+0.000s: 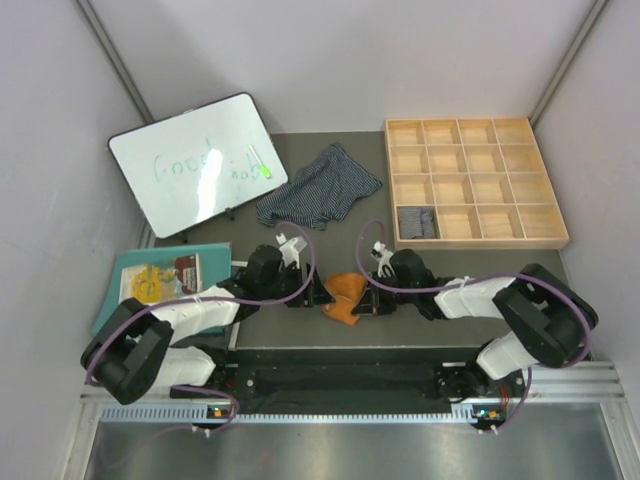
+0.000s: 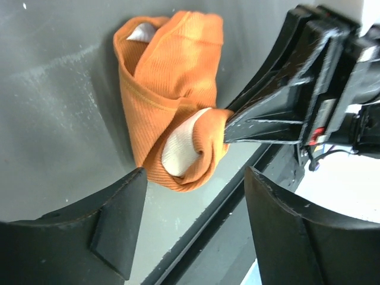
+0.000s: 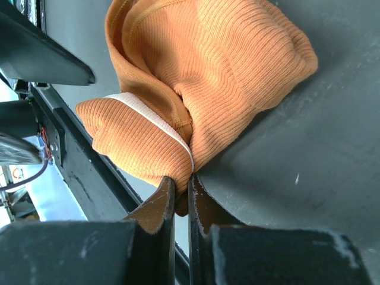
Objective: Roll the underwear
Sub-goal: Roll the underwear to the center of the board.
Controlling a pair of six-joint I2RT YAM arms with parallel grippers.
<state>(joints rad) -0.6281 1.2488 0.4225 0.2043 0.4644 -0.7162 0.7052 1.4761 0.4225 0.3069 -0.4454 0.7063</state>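
Left gripper (image 1: 318,292) (image 2: 195,181): jaws wide, gripping nothing, just beside the rust-orange pair (image 1: 343,296) (image 2: 172,89) (image 3: 225,77).
Navy striped pair (image 1: 320,188): spread near the bench's (image 1: 290,335) far edge.
Rust-orange pair: bunched at the near edge, mid-width.
Right gripper (image 1: 368,300) (image 3: 181,190): narrow, pinching the rust-orange pair's fold.
Grey pinstriped pair (image 1: 415,221): in the wooden tray's (image 1: 480,244) near-left compartment.

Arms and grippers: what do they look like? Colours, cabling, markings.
Both the left arm and the right arm have white links between bulky black joints. A purple cable loops along each. The left gripper and right gripper are black, with wedge-shaped fingers showing pale scuffs. No lettering is readable on them.
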